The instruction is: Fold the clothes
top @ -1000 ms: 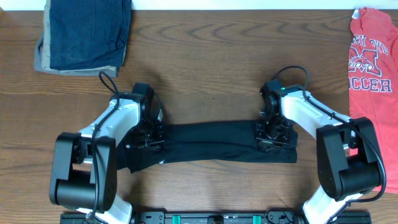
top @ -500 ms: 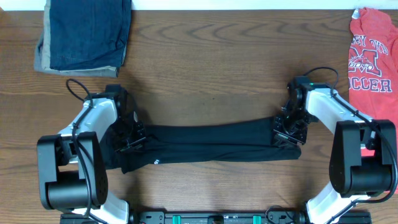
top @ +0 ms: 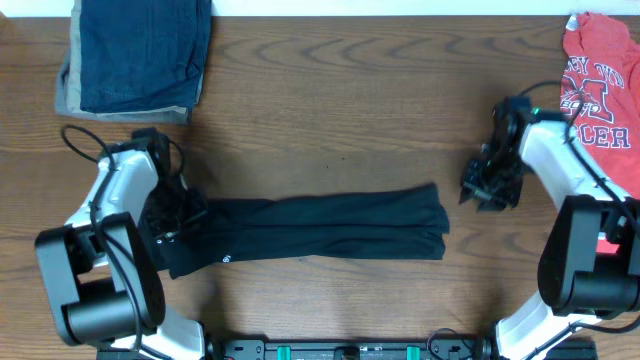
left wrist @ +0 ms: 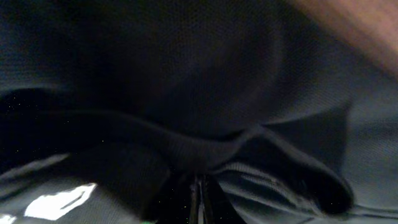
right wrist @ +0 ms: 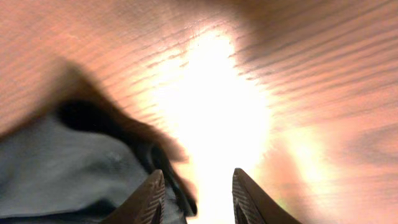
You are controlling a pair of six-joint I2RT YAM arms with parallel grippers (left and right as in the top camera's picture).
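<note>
The red T-shirt [top: 610,110], lying at about two o'clock in the overhead view, is showing white printed lettering [top: 606,137]. Only "CCER" is reading clearly; the lines above stay illegible. The black shirt [top: 320,225] is carrying a white logo [top: 226,259] too small to read.

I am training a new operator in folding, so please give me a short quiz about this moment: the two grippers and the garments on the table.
1. True or false: the right gripper holds the black shirt.
2. Where on the black shirt is the left gripper? A) its left end B) its middle C) its right end
3. Name the garment at the right edge of the table.
Key: 1 false, it is open over the table, off the shirt; 2 A; 3 the red T-shirt.
</note>
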